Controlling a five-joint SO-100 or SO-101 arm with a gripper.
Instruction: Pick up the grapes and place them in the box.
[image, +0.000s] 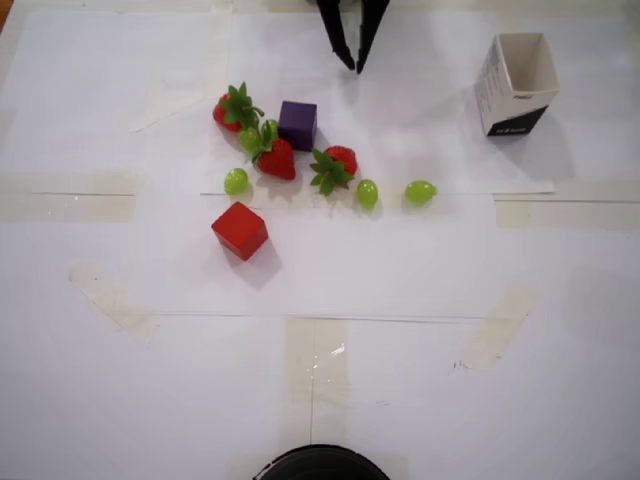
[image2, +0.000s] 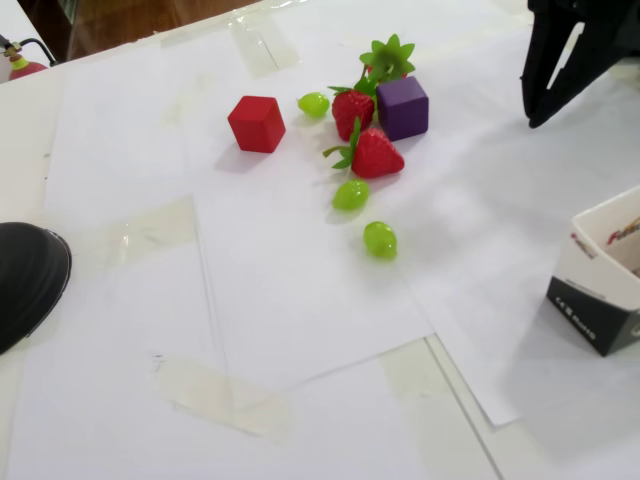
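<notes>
Your gripper (image: 354, 66) hangs at the top edge of the overhead view, fingers slightly parted and holding nothing, above bare paper just beyond the purple cube (image: 298, 124). Your grapes (image: 367, 193) lie loose on the paper among the strawberries (image: 277, 158), near the red cube (image: 240, 230). Your box (image: 515, 83) stands upright, mouth open, well apart to the right in that view.

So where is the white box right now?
In the overhead view the box stands at the upper right, apart from the fruit, with the gripper to its left. The nearest grape lies below and left of it.
</notes>
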